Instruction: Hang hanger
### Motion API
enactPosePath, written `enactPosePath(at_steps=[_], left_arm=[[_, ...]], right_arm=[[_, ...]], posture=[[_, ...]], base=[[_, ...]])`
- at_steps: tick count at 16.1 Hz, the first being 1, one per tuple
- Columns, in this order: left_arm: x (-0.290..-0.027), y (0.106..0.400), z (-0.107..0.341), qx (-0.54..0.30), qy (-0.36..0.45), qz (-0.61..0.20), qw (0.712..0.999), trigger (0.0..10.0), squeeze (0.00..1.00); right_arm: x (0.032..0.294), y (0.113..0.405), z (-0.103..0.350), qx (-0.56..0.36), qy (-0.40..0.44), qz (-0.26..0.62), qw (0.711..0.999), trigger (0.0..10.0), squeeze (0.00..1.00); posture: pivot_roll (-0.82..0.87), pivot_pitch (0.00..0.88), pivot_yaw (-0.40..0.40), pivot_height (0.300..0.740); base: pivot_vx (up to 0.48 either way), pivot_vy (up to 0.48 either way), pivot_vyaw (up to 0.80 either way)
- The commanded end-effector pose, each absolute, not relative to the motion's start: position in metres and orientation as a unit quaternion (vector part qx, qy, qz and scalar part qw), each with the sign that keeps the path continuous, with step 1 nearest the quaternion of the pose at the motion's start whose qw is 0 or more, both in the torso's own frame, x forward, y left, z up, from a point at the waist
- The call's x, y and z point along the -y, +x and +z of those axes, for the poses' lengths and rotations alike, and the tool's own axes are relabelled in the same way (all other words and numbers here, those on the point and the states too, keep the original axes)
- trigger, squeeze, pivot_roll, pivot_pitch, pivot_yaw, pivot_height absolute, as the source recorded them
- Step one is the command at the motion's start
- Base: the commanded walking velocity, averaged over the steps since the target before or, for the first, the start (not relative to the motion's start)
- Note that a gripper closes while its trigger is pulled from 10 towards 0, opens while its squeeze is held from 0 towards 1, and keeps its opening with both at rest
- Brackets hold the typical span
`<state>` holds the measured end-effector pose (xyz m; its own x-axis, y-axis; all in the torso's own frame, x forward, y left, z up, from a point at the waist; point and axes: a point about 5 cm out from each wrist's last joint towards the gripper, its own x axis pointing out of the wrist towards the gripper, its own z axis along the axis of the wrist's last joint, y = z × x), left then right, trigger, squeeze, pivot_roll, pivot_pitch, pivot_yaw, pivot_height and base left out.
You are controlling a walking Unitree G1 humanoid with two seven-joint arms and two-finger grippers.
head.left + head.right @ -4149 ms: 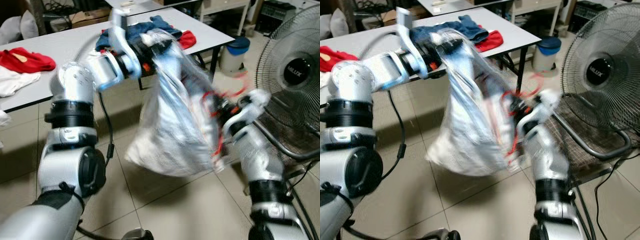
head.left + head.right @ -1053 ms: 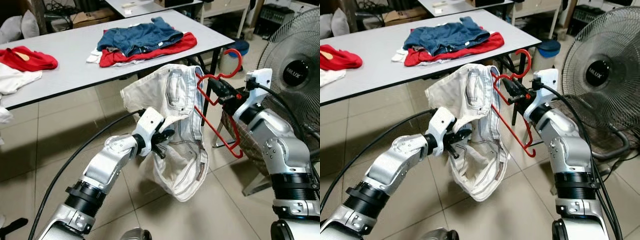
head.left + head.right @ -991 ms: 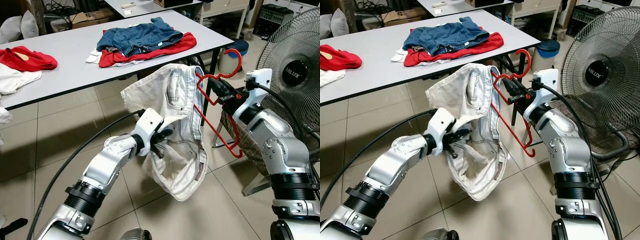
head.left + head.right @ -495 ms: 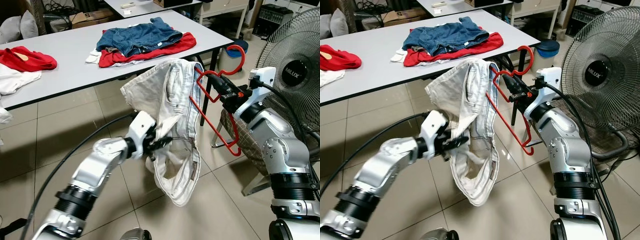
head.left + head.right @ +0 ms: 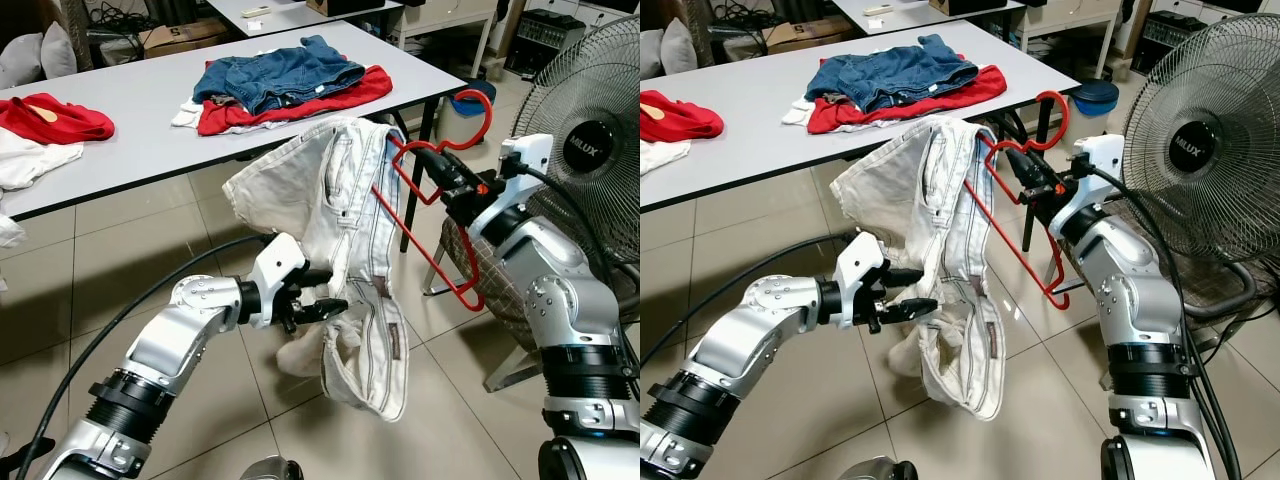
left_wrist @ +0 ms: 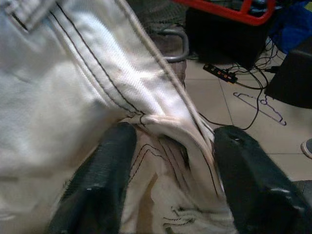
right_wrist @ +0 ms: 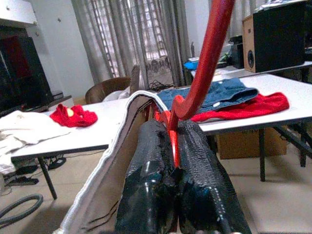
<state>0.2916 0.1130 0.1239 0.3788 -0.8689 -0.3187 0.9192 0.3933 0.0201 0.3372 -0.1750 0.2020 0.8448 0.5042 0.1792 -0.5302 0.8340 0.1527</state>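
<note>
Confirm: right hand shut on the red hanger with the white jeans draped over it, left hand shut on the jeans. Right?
Not quite. The left hand is open: the left wrist view shows its fingers spread either side of a fold of the white jeans, not clamped on it. The rest holds: the right hand is shut on the red hanger with the jeans draped over it.

A grey table (image 5: 140, 110) is seen carrying blue jeans (image 5: 275, 72) piled on a red garment (image 5: 300, 100), a second red garment (image 5: 55, 118) and white cloth (image 5: 30, 160).
</note>
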Motion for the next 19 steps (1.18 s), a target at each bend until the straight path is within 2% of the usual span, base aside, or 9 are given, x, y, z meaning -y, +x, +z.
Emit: enactPosePath(at_steps=[1, 6, 9, 12, 14, 15, 16, 17, 19], left_arm=[[-0.116, 0.295, 0.133, -0.112, 0.092, -0.546, 0.825, 10.0, 1.0], [-0.117, 0.306, 0.148, -0.077, 0.019, -0.526, 0.847, 10.0, 1.0], [-0.132, 0.319, 0.186, 0.003, 0.014, -0.523, 0.852, 10.0, 1.0], [-0.139, 0.332, 0.242, 0.068, 0.051, -0.542, 0.836, 10.0, 1.0], [-0.135, 0.338, 0.282, 0.111, 0.095, -0.575, 0.805, 10.0, 0.98], [-0.13, 0.338, 0.296, 0.117, 0.107, -0.6, 0.784, 10.0, 0.44], [-0.126, 0.337, 0.303, 0.114, 0.114, -0.627, 0.762, 10.0, 0.0], [-0.115, 0.333, 0.303, 0.086, 0.131, -0.682, 0.715, 10.0, 0.0], [-0.109, 0.335, 0.286, 0.03, 0.175, -0.713, 0.678, 10.0, 0.0]], right_arm=[[0.18, 0.34, 0.224, 0.119, 0.098, 0.268, 0.951, 0.0, 0.0], [0.175, 0.339, 0.226, 0.127, 0.112, 0.28, 0.945, 0.0, 0.0], [0.178, 0.332, 0.223, 0.108, 0.069, 0.33, 0.935, 0.0, 0.0], [0.186, 0.321, 0.225, 0.089, 0.029, 0.406, 0.909, 0.0, 0.0], [0.191, 0.31, 0.227, 0.077, 0.004, 0.462, 0.884, 0.0, 0.0], [0.192, 0.305, 0.228, 0.073, -0.004, 0.484, 0.872, 0.0, 0.0], [0.193, 0.301, 0.229, 0.069, -0.008, 0.503, 0.861, 0.0, 0.0], [0.193, 0.294, 0.233, 0.066, -0.012, 0.537, 0.841, 0.0, 0.0], [0.192, 0.288, 0.236, 0.058, -0.023, 0.567, 0.821, 0.0, 0.0]], posture=[[-0.11, 0.0, 0.063, 0.74], [-0.12, 0.0, 0.069, 0.74], [-0.12, 0.0, 0.07, 0.74], [-0.11, 0.0, 0.066, 0.74], [-0.1, 0.0, 0.064, 0.74], [-0.1, 0.0, 0.065, 0.74], [-0.1, 0.0, 0.067, 0.74], [-0.1, 0.0, 0.074, 0.74], [-0.1, 0.0, 0.083, 0.74]], base=[[0.0, 0.0, 0.0], [0.0, 0.0, 0.0], [0.0, 0.0, 0.0], [0.0, 0.0, 0.0], [0.0, 0.0, 0.0], [0.0, 0.0, 0.0], [0.0, 0.0, 0.0], [0.0, 0.0, 0.0], [0.0, 0.0, 0.0]])
